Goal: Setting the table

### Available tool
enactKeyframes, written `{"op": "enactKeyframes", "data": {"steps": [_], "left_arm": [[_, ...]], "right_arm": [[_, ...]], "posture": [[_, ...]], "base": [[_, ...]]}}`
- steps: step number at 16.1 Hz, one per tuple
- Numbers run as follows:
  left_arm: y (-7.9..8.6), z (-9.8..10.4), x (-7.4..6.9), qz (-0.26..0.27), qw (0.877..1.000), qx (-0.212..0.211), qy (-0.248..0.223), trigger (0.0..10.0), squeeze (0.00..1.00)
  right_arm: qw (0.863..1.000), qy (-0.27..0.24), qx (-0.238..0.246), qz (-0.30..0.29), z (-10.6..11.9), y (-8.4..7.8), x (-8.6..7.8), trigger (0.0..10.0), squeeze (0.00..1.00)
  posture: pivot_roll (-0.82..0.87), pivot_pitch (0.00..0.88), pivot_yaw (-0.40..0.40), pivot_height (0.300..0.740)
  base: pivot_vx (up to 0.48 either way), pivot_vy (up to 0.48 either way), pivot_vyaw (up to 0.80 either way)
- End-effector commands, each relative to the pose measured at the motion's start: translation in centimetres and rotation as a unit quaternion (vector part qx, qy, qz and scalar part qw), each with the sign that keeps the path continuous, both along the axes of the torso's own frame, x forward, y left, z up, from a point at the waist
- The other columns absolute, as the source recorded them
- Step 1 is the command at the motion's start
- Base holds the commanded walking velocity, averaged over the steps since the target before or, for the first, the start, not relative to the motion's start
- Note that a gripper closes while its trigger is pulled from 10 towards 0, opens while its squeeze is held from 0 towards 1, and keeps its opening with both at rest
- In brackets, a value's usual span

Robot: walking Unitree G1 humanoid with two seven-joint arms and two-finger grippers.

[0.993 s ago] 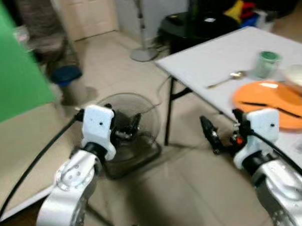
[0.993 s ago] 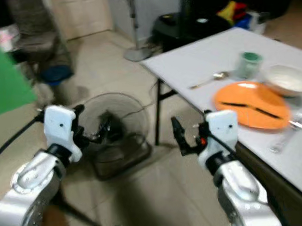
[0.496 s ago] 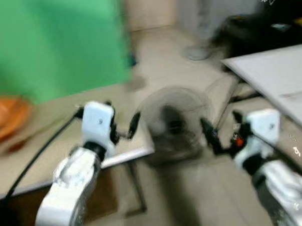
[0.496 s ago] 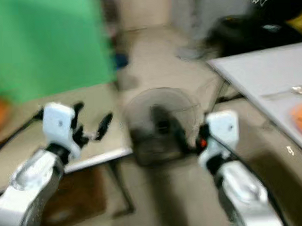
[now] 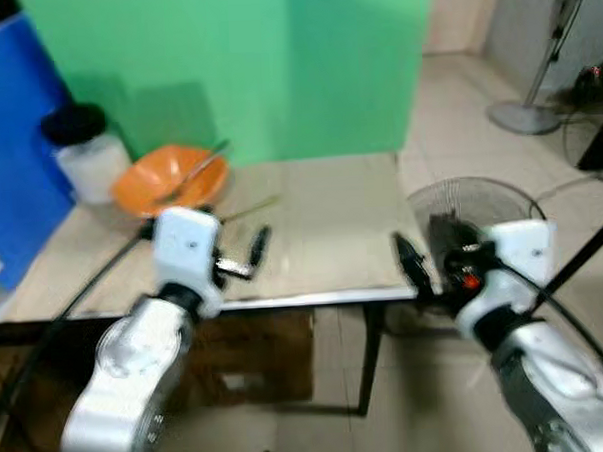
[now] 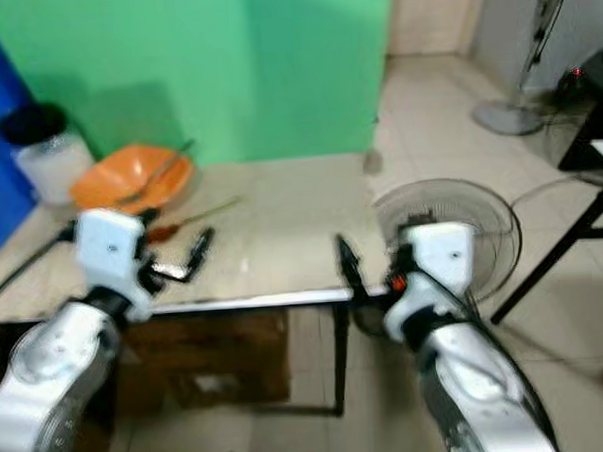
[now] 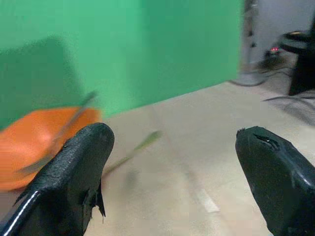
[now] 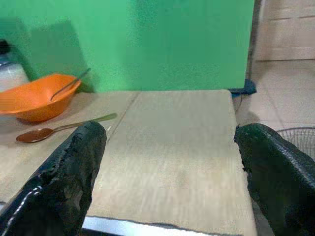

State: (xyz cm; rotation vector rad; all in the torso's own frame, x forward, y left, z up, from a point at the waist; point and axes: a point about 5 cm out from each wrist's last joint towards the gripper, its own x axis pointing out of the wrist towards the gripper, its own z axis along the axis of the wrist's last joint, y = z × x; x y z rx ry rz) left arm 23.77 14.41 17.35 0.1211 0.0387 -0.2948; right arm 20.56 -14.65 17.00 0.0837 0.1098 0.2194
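You have turned away from the white table with the orange plate — a second ago it was in front of you, and now you face a tan table [image 5: 332, 235] against a green wall [image 5: 275, 67]. That means you have come here to fetch more things for setting the table.

The orange bowl [image 8: 34, 101] sits at the far left of this table with a utensil [image 8: 70, 84] leaning in it. A brown spoon [image 8: 59, 129] lies on the table just beside the bowl. A white jar with a black lid [image 5: 83, 150] stands next to them.

Your left gripper [image 5: 245, 256] hangs over the near edge, fingers spread and holding nothing. Your right gripper [image 5: 411, 266] is by the table's near right corner — fingers also apart, nothing in them.
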Motion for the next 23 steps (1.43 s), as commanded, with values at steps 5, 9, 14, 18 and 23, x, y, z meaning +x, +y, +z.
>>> {"op": "enactKeyframes", "data": {"steps": [5,9,14,18,23], "left_arm": [[-0.29,0.15,0.13,0.000,1.000,-0.004,-0.007,10.0,0.00],[-0.10,0.39,0.12,0.001,1.000,-0.009,-0.010,10.0,0.00],[-0.12,0.31,-0.15,-0.005,1.000,-0.006,-0.008,10.0,0.00],[-0.32,0.31,-0.31,-0.010,1.000,-0.006,-0.007,10.0,0.00],[-0.39,0.42,-0.29,-0.009,1.000,-0.006,-0.007,10.0,0.00]], "right_arm": [[1.000,0.013,-0.006,-0.012,-0.38,-0.52,-0.02,10.0,0.00],[1.000,0.012,-0.018,0.020,-0.38,0.13,0.21,10.0,0.00],[1.000,0.013,-0.016,0.017,-0.47,0.11,0.30,10.0,0.00],[0.999,0.012,-0.033,0.026,-0.45,0.12,0.39,10.0,0.00],[0.998,0.010,-0.043,0.043,-0.41,0.27,0.73,10.0,0.00]], "posture": [[0.07,0.000,0.038,0.740],[0.08,0.000,0.033,0.740],[0.08,0.000,0.037,0.740],[0.08,0.000,0.037,0.740],[0.09,0.000,0.029,0.740]], "base": [[0.000,0.000,0.00],[0.063,0.000,0.14],[0.281,0.000,0.32],[0.293,0.000,0.20],[0.297,0.000,0.80]]}}
